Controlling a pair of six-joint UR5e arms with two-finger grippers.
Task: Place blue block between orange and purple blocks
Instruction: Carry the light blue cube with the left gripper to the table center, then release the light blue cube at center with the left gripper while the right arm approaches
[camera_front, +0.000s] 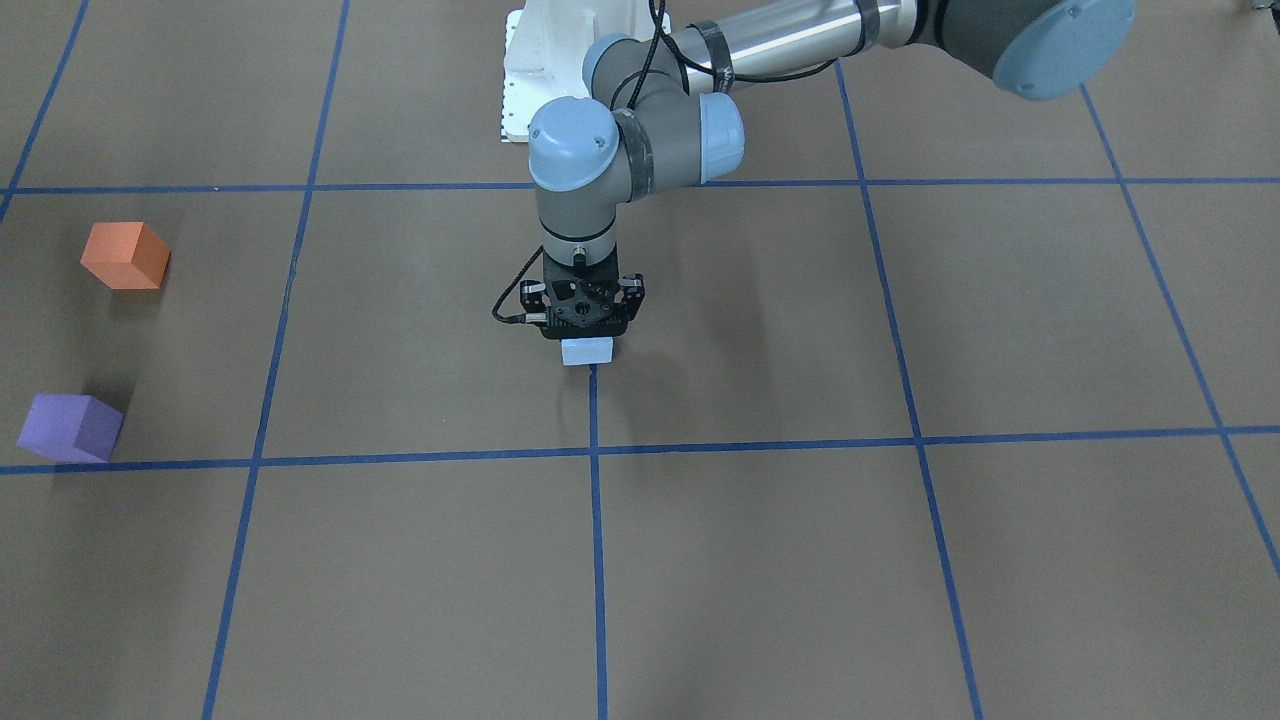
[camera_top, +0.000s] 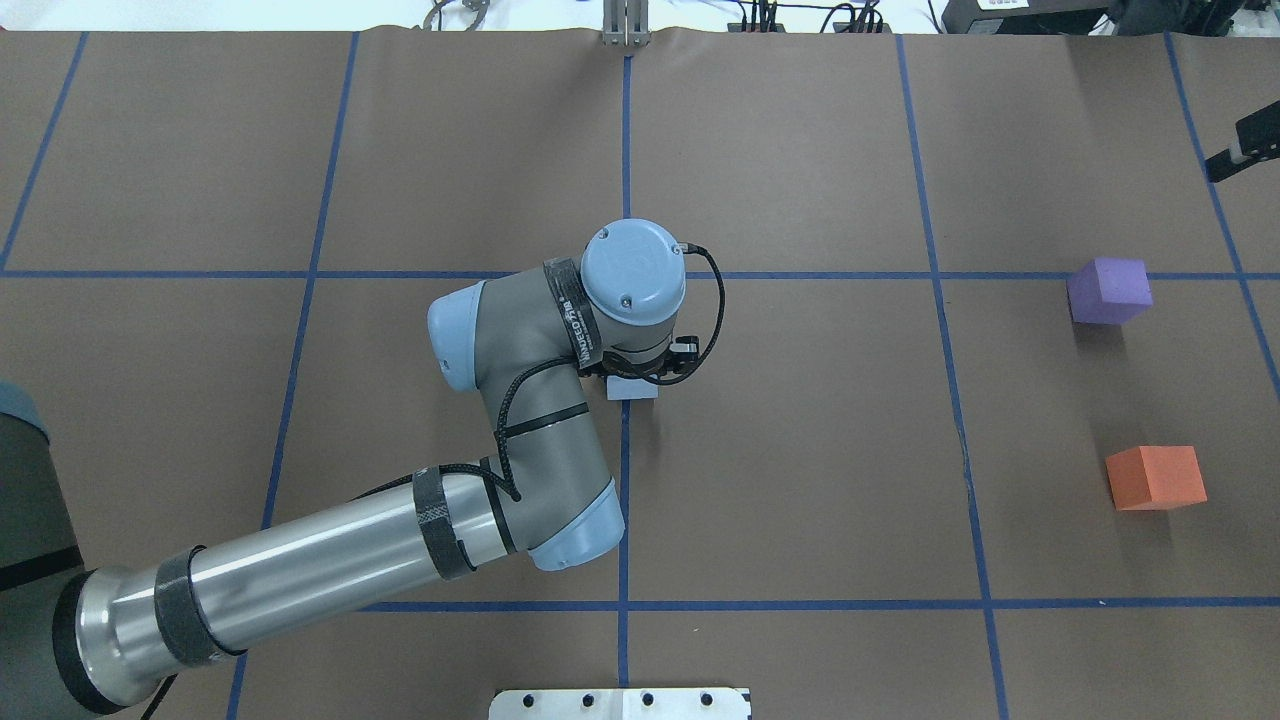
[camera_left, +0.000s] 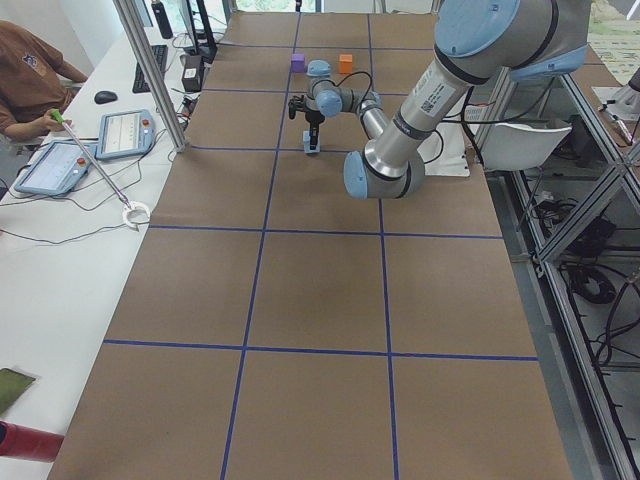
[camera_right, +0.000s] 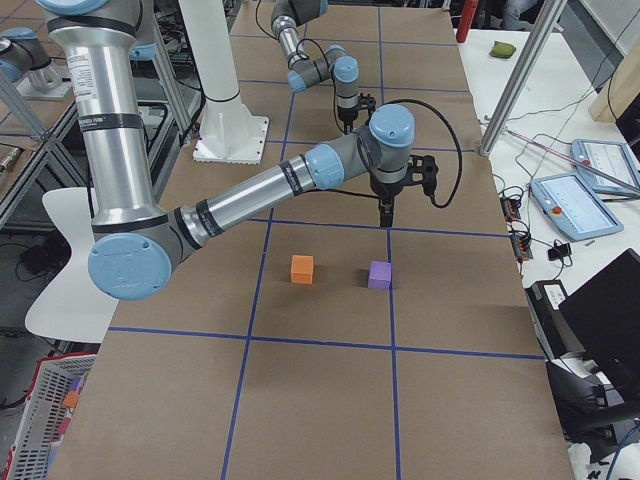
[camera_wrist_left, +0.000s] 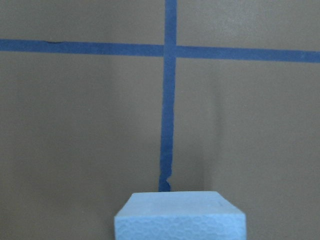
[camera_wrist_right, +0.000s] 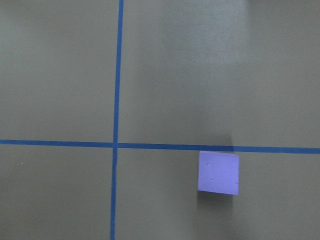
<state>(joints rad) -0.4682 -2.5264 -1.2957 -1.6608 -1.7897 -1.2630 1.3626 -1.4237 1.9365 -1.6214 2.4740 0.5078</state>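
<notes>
Left gripper (camera_front: 588, 336) vertical, down at blue block (camera_front: 587, 352) mid-table over the centre tape line (camera_front: 597, 540), orange block (camera_front: 125, 256) and purple block (camera_front: 70, 428) well off toward the robot's right table end, gap between them, right gripper (camera_right: 386, 212) raised near purple block, wide open.

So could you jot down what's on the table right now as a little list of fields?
blue block: mid-table, directly under the left hand
grip: cannot tell whether closed
orange block: toward the robot's right, apart from purple
purple block: same side, farther from the robot
placed between them: not yet
</notes>
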